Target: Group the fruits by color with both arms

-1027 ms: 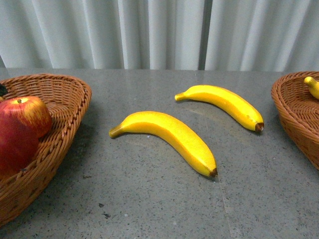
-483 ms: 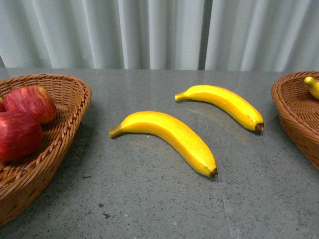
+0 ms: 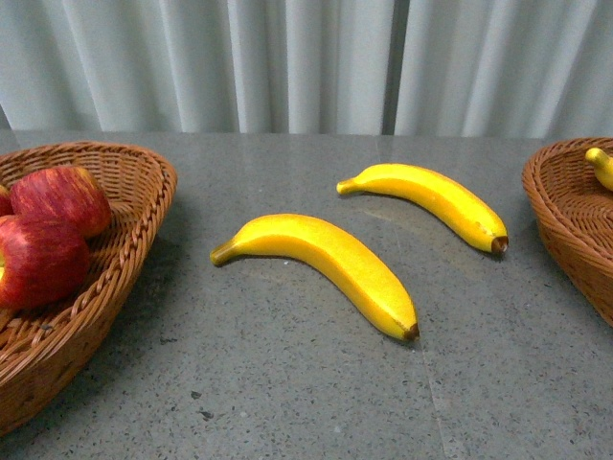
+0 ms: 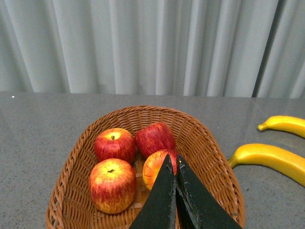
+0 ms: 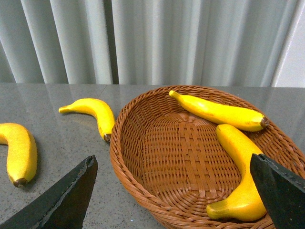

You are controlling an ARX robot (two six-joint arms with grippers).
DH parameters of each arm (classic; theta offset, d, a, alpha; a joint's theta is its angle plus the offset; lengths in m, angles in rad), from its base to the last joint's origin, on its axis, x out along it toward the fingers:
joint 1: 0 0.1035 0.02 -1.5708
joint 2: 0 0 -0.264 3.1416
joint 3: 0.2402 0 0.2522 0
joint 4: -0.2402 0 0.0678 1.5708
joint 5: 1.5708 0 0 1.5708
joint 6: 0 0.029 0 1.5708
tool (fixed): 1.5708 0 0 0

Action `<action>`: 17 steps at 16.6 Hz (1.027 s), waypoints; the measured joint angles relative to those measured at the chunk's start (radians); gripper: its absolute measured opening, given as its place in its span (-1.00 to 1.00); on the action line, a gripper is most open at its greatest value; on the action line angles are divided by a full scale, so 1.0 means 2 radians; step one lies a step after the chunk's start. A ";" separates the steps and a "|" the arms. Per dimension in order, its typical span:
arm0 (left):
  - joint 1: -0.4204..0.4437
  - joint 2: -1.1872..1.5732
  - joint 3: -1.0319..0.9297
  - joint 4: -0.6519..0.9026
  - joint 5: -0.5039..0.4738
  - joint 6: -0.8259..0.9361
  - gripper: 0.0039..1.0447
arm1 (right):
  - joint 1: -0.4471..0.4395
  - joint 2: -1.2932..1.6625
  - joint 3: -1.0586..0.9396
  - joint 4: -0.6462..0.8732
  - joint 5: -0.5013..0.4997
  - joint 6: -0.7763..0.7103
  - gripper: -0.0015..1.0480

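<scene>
Now, with four apples (image 4: 114, 145) in the left basket (image 4: 214, 157) under my closed, empty left pincer (image 4: 172, 164), bananas (image 3: 326, 264) are the step in hand: my right pincer (image 5: 171, 160), spread wide over the right basket (image 5: 124, 143), should reach the nearest loose banana (image 3: 431, 196) and grip mid-body.

The apples number four: a first apple (image 4: 115, 144), a second apple (image 4: 155, 138), a third apple (image 4: 112, 185) and a fourth apple (image 4: 152, 169), which is partly hidden. The bananas also number four. Two lie on the one table (image 3: 287, 383), the near banana (image 3: 326, 261) and the far banana (image 3: 431, 196). Two more lie in a basket, the straighter banana (image 5: 217, 112) and the curved banana (image 5: 238, 167). There are two baskets: the apple basket (image 4: 200, 145), which holds all four apples, and the banana basket (image 5: 176, 143), which holds two bananas.
</scene>
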 joint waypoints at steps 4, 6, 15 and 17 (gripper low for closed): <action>0.094 -0.031 -0.038 0.007 0.096 -0.001 -0.98 | 0.000 0.000 0.000 0.000 0.000 0.000 0.87; 0.092 -0.041 -0.052 0.010 0.095 -0.001 -0.98 | 0.000 0.000 0.000 0.000 0.000 0.000 0.87; 0.092 -0.075 -0.090 0.018 0.096 -0.002 -0.98 | 0.000 0.000 0.000 0.000 0.000 0.000 0.87; 0.092 -0.075 -0.090 0.016 0.096 -0.002 -0.98 | 0.000 0.000 0.000 0.000 0.000 0.000 0.87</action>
